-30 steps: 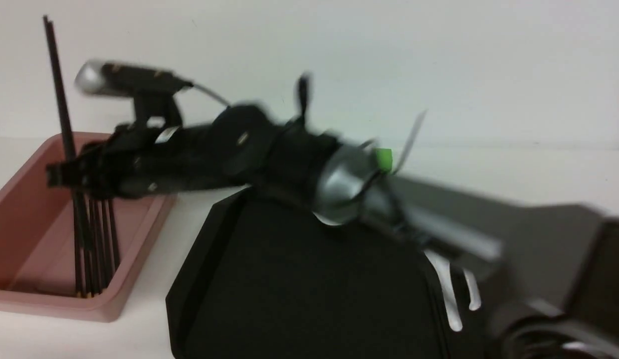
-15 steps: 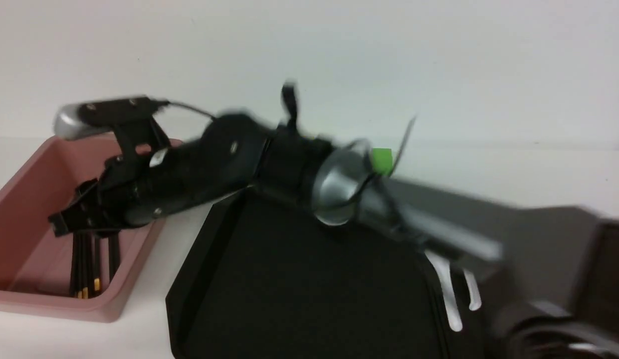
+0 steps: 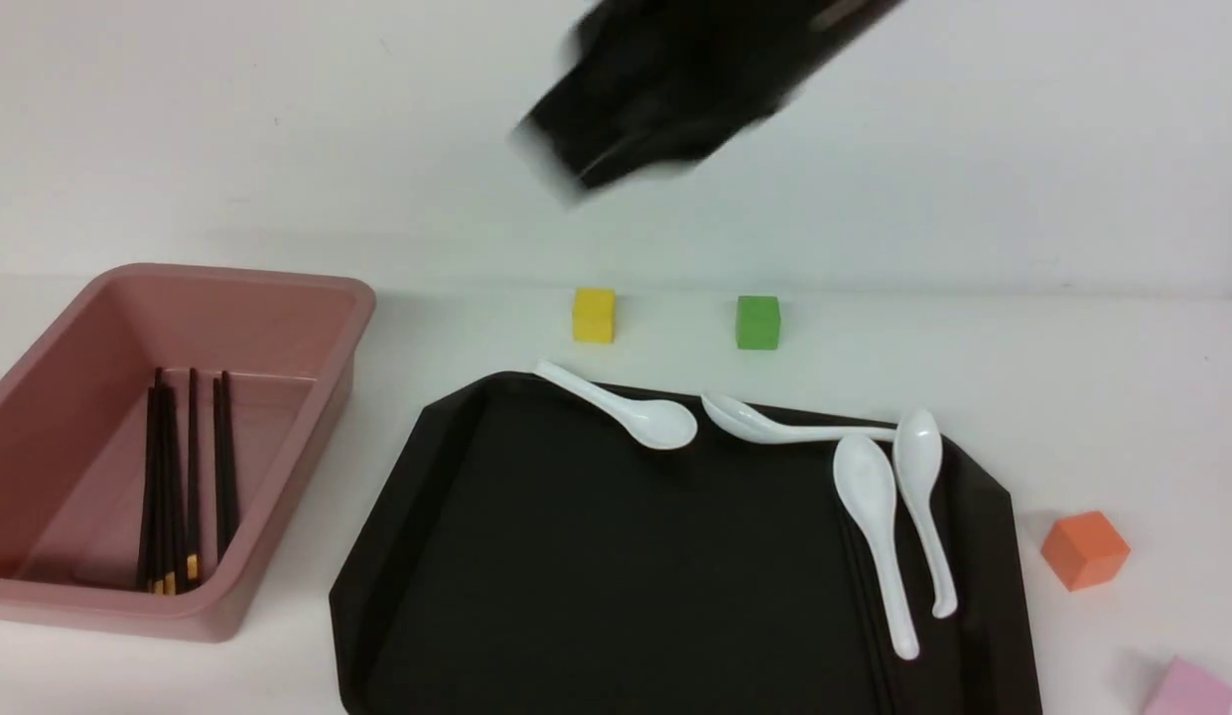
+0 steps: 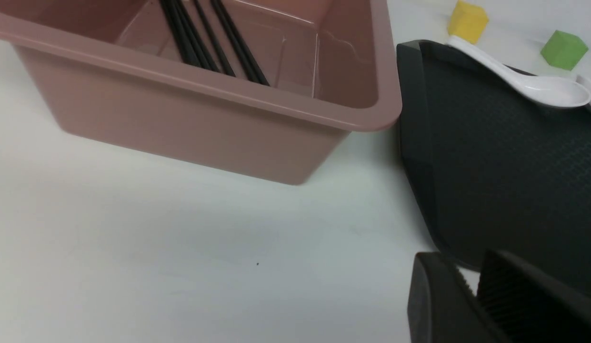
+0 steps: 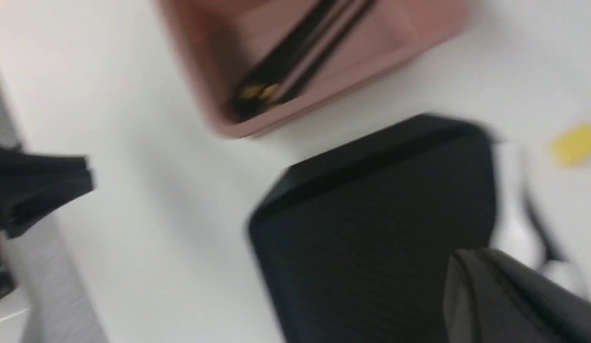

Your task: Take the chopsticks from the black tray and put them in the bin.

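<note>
- Front view alone shows all four spoons on the black tray; chopsticks lie in the bin.
- Wrist view alone: my left gripper, seemingly partly open, empty.
- My right gripper: blurred, cannot tell.

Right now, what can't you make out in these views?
Right tool: motion-blurred dark smear, front view; open or shut unreadable.
Left tool: cut off by left wrist view's edge; state unclear.
Chopsticks in bin: overlapping, count uncertain; right wrist view too blurred.
Pink block: cropped by front view's corner.
</note>
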You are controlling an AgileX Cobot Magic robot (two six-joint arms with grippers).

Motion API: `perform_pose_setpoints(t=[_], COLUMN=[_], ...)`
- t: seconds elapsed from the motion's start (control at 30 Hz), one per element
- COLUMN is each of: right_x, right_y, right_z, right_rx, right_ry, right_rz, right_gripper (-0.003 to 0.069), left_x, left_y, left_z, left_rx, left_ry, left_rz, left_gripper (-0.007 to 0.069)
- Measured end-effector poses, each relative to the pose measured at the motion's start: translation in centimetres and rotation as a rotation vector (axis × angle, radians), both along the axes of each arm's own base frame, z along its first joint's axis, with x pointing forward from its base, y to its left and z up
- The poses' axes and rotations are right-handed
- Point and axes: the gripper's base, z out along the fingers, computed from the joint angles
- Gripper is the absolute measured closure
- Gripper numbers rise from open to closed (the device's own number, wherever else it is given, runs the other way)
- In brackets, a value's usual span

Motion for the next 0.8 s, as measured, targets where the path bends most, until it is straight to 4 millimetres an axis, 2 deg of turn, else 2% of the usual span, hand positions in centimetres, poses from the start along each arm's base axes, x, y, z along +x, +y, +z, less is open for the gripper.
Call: perform_pose_setpoints(t=[0.17,0.2,0.27,0.3,0.33,0.4,0.43,0.47,0.5,0.53,0.57,0.7,0.8], right_x=[-4.2,-6.0,-8.2,-8.3,-10.0,-12.0,-12.0,-12.6,-13.4,-13.3,-13.5,-12.8,-12.8], right_y=[-4.6,-6.3,-8.3,-8.5,-10.0,-11.9,-11.9,-12.5,-13.2,-13.2,-13.4,-13.0,-13.0], right_z=[3.6,4.3,4.5,4.3,4.1,2.6,2.6,1.7,-0.2,-0.1,-1.8,-6.1,-7.1], right_rx=[0.067,0.088,0.101,0.095,0.105,0.096,0.096,0.098,0.114,0.123,0.16,0.248,0.302], right_ry=[-0.092,-0.111,-0.123,-0.116,-0.119,-0.104,-0.104,-0.102,-0.111,-0.12,-0.149,-0.223,-0.271], right_rz=[-0.044,-0.046,-0.046,-0.047,-0.044,-0.042,-0.042,-0.043,-0.049,-0.05,-0.059,-0.084,-0.095], right_gripper=[0.0659,0.0658,0.0658,0.0658,0.0658,0.0658,0.0658,0.0658,0.0658,0.0658,0.0658,0.0654,0.0652], left_x=[0.0,0.0,0.0,0.0,0.0,0.0,0.0,0.0,0.0,0.0,0.0,0.0,0.0], left_y=[0.0,0.0,0.0,0.0,0.0,0.0,0.0,0.0,0.0,0.0,0.0,0.0,0.0], left_z=[0.0,0.0,0.0,0.0,0.0,0.0,0.0,0.0,0.0,0.0,0.0,0.0,0.0], left_rx=[0.0,0.0,0.0,0.0,0.0,0.0,0.0,0.0,0.0,0.0,0.0,0.0,0.0], left_ry=[0.0,0.0,0.0,0.0,0.0,0.0,0.0,0.0,0.0,0.0,0.0,0.0,0.0], left_rz=[0.0,0.0,0.0,0.0,0.0,0.0,0.0,0.0,0.0,0.0,0.0,0.0,0.0], left_gripper=[0.0478,0.0478,0.0478,0.0478,0.0478,0.0478,0.0478,0.0478,0.0478,0.0478,0.0478,0.0478,0.0478])
